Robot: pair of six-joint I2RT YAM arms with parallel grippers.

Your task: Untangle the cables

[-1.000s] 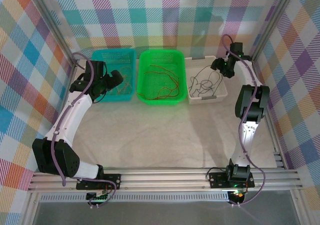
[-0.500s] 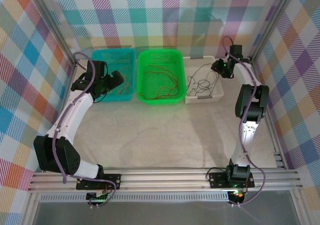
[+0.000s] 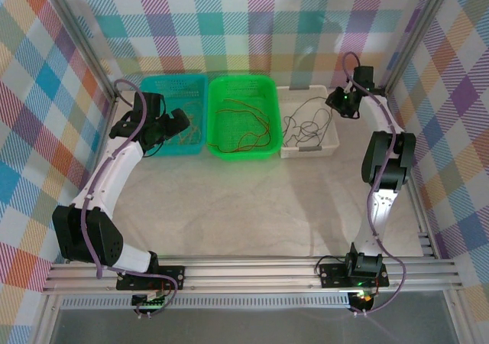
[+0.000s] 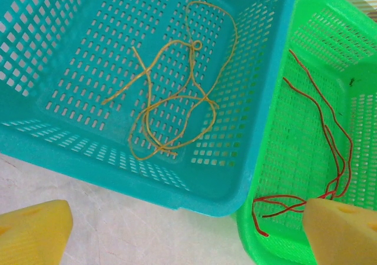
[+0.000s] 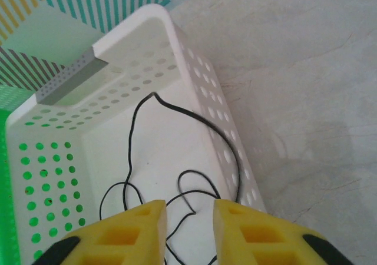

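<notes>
Thin black cables [image 5: 132,141] lie looped in the white basket [image 5: 194,59], and one strand runs up along its right wall. My right gripper [image 5: 189,218] hovers over them, its yellow fingers a narrow gap apart with a black loop between them, not pinched. From above, the right gripper [image 3: 336,101] is at that basket's far right corner. Yellow-tan cables [image 4: 177,100] lie tangled in the teal basket [image 4: 177,194]. Red cables [image 4: 330,147] lie in the green basket [image 4: 265,176]. My left gripper [image 4: 188,235] is wide open above the teal basket's near corner, holding nothing.
The three baskets stand in a row along the back: teal [image 3: 172,80], green [image 3: 241,154], white [image 3: 309,151]. Checked walls and aluminium frame posts close in behind and at the sides. Bare table surface [image 3: 252,206] stretches in front of the baskets.
The right gripper's fingers have drawn closer together over the black cables. A black strand now reaches up toward that gripper. The left arm has stayed put.
</notes>
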